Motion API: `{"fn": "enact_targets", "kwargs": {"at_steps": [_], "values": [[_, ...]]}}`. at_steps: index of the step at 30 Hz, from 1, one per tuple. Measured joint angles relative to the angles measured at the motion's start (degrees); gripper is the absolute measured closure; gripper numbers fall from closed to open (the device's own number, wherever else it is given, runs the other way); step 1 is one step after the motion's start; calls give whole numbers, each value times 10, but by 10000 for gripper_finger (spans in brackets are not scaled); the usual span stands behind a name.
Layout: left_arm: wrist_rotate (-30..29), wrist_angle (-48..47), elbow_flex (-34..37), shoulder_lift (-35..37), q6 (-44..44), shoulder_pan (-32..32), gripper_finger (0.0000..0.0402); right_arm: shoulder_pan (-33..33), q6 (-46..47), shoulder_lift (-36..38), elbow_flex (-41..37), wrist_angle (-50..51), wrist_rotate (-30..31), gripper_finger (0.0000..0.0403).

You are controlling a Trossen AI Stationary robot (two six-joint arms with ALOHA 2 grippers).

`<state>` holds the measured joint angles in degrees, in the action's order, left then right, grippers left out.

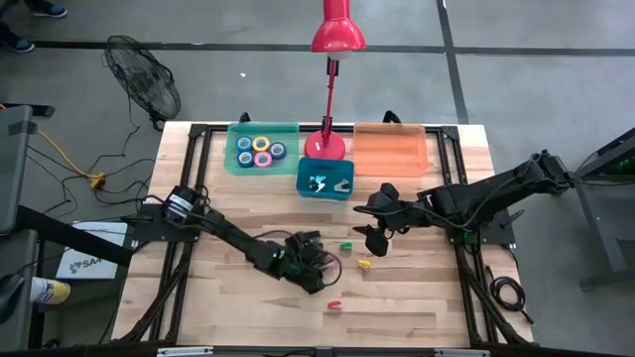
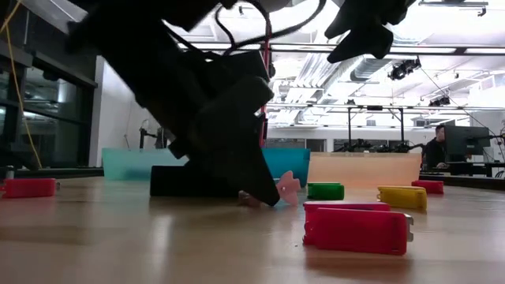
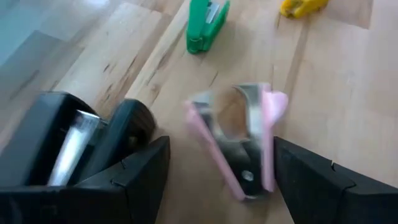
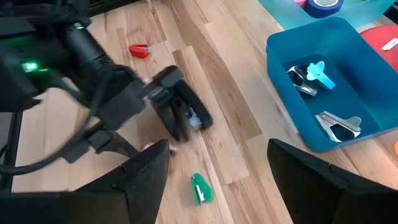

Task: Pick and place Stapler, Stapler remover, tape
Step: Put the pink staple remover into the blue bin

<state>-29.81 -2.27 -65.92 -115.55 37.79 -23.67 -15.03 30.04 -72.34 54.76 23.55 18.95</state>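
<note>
A pink staple remover [image 3: 239, 140] lies on the wood between the open fingers of my left gripper [image 3: 221, 142], which is low over the table's near middle [image 1: 316, 273]. In the low view the remover [image 2: 286, 188] shows just beside that gripper's fingertip. A black stapler [image 3: 74, 140] rests on the table beside the left gripper, on the far side [image 1: 301, 244]. My right gripper [image 4: 217, 146] hangs open in the air right of centre [image 1: 377, 241], touching nothing. Coloured tape rolls [image 1: 261, 150] sit in the teal tray [image 1: 238, 134]. My left gripper comes down slanting from above with one finger on each side of the pink staple remover, which lies flat on the table. One pink handle [image 3: 272, 124] is close against a finger [image 3: 311, 180]; I cannot tell whether they touch.
A blue bin [image 1: 303, 188] holding two staple removers [image 4: 320, 93], an orange tray [image 1: 389, 149] and a red lamp base [image 1: 325, 145] stand along the far side. Small green [image 1: 346, 246], yellow [image 1: 364, 265] and red [image 1: 334, 305] staplers lie near the grippers.
</note>
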Motion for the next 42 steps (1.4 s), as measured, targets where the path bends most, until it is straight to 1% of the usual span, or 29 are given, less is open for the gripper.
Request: {"fn": "enact_targets", "kwargs": {"at_steps": [6, 9, 12, 15, 24, 27, 29, 32, 35, 39, 42], "values": [[46, 11, -1, -4, -1, 28, 135, 0, 0, 0, 0, 9, 0, 139], [49, 14, -1, -8, -1, 30, 136, 0, 0, 0, 0, 12, 0, 139], [45, 15, -1, -8, -5, 30, 152, 0, 0, 0, 0, 15, 0, 139], [43, 14, -1, -9, -5, 31, 184, 0, -2, 0, 0, 16, 4, 139], [51, 3, -6, -9, -4, 32, 314, 0, -4, 0, 0, 25, 6, 139], [62, -31, -25, -4, -6, 35, 316, 0, -4, 0, 0, 25, 3, 139], [79, -52, -40, 3, -24, 40, 316, 0, -4, 0, 0, 25, -1, 139], [80, -82, -70, 22, -54, 52, 316, 0, -5, 0, 0, 26, -3, 139], [60, -144, -105, 42, -81, 74, 316, 0, -12, 0, 0, 31, 7, 139], [14, -232, -155, 58, -122, 112, 310, 0, -20, 0, 0, 39, 32, 139], [0, -282, -190, 69, -158, 147, 306, 6, -20, 4, 0, 52, 42, 139]]}}
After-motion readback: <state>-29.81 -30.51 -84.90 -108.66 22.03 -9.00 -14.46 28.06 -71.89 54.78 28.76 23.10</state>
